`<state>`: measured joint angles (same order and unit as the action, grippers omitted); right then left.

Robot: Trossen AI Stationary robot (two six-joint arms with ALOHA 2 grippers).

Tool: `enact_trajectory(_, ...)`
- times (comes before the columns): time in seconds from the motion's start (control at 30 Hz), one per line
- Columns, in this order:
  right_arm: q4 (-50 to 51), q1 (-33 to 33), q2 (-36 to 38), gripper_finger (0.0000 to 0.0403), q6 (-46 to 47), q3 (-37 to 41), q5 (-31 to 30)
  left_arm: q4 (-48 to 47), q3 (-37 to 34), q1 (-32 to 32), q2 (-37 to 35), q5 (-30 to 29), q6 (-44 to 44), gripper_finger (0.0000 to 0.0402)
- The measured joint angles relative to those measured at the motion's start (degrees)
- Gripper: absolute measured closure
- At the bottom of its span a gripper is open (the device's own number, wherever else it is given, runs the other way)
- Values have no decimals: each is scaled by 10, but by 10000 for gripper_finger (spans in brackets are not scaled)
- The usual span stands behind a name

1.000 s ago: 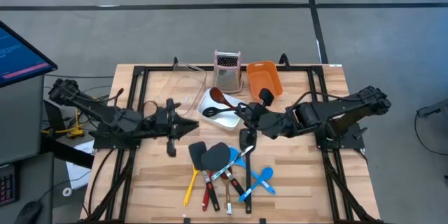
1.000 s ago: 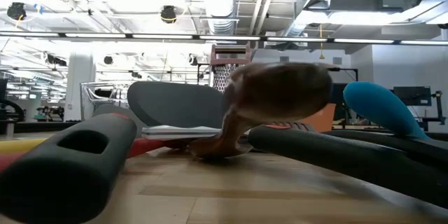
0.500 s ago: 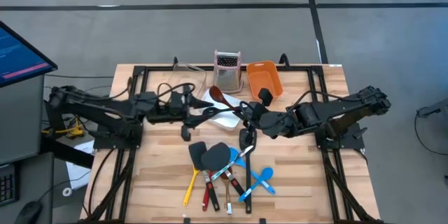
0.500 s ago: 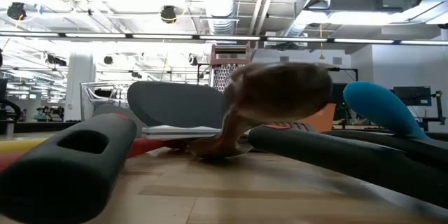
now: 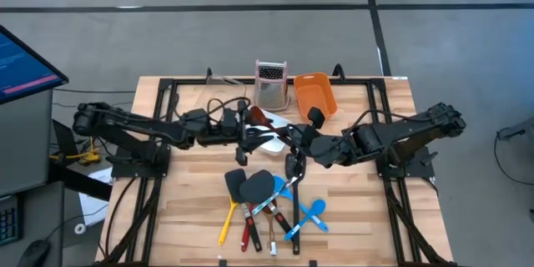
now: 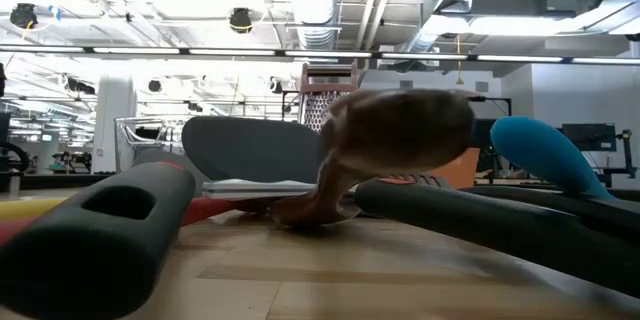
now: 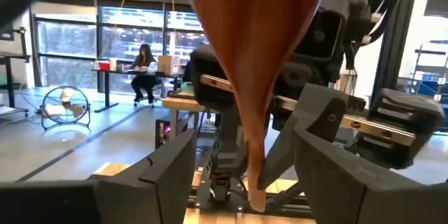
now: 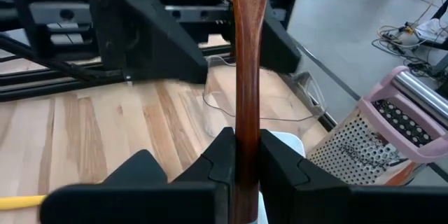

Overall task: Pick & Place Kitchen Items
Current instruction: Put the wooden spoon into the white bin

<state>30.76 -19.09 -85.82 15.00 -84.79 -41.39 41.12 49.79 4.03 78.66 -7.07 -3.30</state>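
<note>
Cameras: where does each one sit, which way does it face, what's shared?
High: overhead, straight down; both arms, left gripper and right gripper meet above the white rectangular tub.
Low: table height, level across pale wooden table toward the room; no arm shows.
Left wrist: faces right arm; open dark fingers flank brown wooden spoon.
Right wrist: faces left arm; fingers clamp that spoon.
Shared: spoon; steel box grater with pink top.

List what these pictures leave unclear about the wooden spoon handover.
- High view: the wooden spoon is mostly covered where the left end effector and right end effector meet.
- Left wrist view: the spoon's bowl is cut off by the edge.
- Low view: neither end effector shows; both are out of frame.
</note>
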Motion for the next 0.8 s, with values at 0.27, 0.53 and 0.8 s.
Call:
enact_trajectory(0.27,2,0,0,371,-3,0,0,7,43,-7,35,0,0,179)
enact_trajectory(0.53,1,0,0,371,-4,0,-3,6,43,-6,31,15,-2,243)
enact_trajectory(0.8,1,0,0,371,-4,0,-5,5,43,-6,31,15,-6,337)
